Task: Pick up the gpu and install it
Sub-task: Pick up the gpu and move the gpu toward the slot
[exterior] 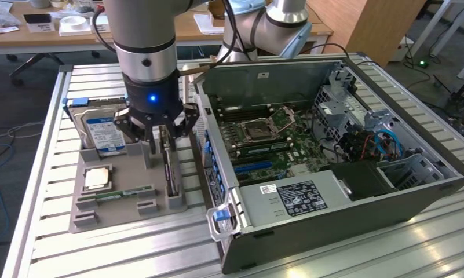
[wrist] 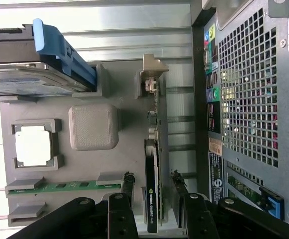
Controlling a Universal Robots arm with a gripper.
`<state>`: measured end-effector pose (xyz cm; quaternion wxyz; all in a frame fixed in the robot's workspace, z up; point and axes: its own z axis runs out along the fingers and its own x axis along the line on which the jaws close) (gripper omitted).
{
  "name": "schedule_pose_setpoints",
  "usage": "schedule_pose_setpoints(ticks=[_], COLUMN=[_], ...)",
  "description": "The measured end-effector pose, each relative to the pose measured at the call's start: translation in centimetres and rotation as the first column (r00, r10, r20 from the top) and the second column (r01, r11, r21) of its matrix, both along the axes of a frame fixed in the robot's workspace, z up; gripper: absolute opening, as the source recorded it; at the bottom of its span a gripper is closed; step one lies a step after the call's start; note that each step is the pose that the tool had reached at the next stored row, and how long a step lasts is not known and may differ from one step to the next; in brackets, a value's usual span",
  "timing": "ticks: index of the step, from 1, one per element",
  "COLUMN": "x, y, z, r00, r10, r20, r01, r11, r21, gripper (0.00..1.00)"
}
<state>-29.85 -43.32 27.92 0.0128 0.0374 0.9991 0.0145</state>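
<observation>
gpu (wrist: 153, 184): black, on edge in grey tray (wrist: 129, 124)

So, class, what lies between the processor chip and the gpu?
A grey square block stands between the processor chip and the gpu, in the wrist view.

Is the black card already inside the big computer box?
No, the gpu stands on its edge in the gray tray, beside the computer case.

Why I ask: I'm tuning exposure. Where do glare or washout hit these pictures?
Wrist view: the table slats and the processor wash out near white; the gpu stays dark. Exterior view: soft glare patches on the table slats; the computer case interior reads evenly lit.
</observation>
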Motion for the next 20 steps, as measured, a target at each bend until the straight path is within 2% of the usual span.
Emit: schedule_pose_setpoints(ticks=[20], x=[0.0], y=[0.0], z=[-0.55], r00=[1.0], r10=[0.0], r20=[0.0], r01=[0.0], r11=[1.0], r21=[0.0001], gripper=[0.43])
